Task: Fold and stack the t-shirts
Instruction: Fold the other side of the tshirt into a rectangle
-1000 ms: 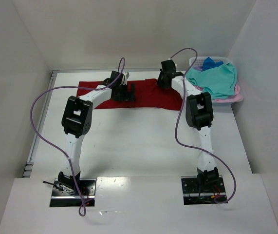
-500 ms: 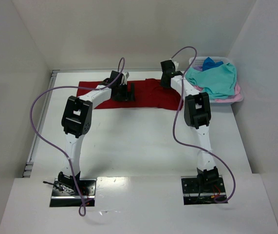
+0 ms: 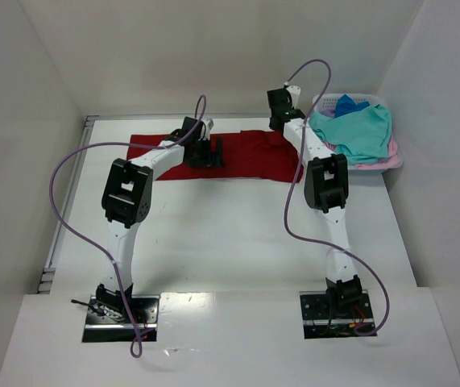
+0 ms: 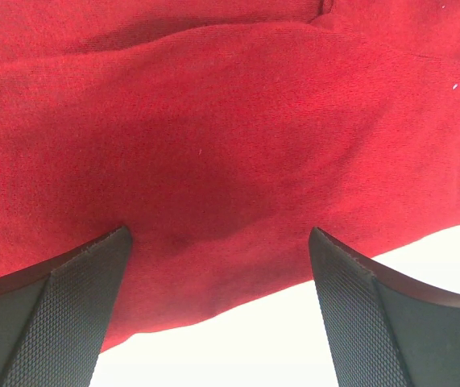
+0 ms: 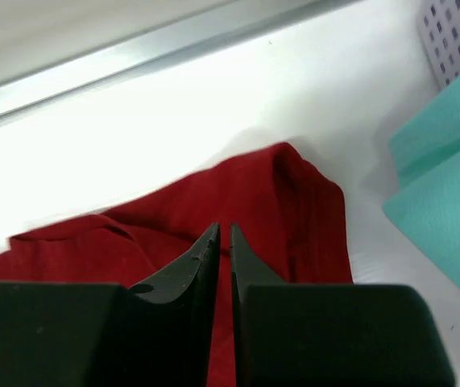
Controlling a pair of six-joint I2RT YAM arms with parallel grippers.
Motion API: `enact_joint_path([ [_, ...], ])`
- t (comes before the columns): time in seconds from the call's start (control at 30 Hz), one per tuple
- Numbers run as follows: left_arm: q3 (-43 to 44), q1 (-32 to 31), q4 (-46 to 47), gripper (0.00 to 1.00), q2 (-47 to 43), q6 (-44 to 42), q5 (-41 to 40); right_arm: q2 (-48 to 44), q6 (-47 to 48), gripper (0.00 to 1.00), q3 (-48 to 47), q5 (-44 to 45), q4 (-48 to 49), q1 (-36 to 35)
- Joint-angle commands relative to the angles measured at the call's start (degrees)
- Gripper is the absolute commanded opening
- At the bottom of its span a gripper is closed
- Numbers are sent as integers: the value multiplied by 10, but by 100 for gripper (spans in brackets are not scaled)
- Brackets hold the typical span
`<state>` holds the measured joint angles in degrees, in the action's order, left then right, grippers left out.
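The dark red t-shirt (image 3: 246, 153) lies spread across the back of the table. My left gripper (image 3: 210, 153) hovers over its near edge, open wide; in the left wrist view (image 4: 220, 234) the red cloth (image 4: 213, 121) and the white table show between the fingers. My right gripper (image 3: 279, 121) is raised above the shirt's right back corner (image 5: 278, 201). Its jaws (image 5: 223, 228) are nearly together with only a thin slit, and nothing is between them. A teal t-shirt (image 3: 354, 129) drapes over the basket, on top of a blue one (image 3: 347, 104) and a pink one (image 3: 375, 164).
The pale slotted laundry basket (image 3: 326, 101) stands at the back right against the wall, close to my right arm. A metal rail (image 5: 173, 44) runs along the table's back edge. White walls enclose the table on the left, back and right.
My right gripper has lifted and moved toward the back, off the red shirt's right end, and its jaws have parted a sliver. The left arm has not moved.
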<state>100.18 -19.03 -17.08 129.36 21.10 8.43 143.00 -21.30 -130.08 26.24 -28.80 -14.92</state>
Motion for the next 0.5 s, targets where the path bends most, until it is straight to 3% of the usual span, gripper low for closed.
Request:
enact_joint_path([
  [0.0, 5, 8, -19, 99, 31, -12, -6, -24, 11, 14, -17, -5, 1, -4],
  [0.2, 5, 8, -19, 99, 31, -12, -1, -111, -1, 14, 119, -209, 79, -4],
  [0.47, 5, 8, -19, 99, 31, -12, -1, -90, -8, 12, 155, -259, 92, -4],
])
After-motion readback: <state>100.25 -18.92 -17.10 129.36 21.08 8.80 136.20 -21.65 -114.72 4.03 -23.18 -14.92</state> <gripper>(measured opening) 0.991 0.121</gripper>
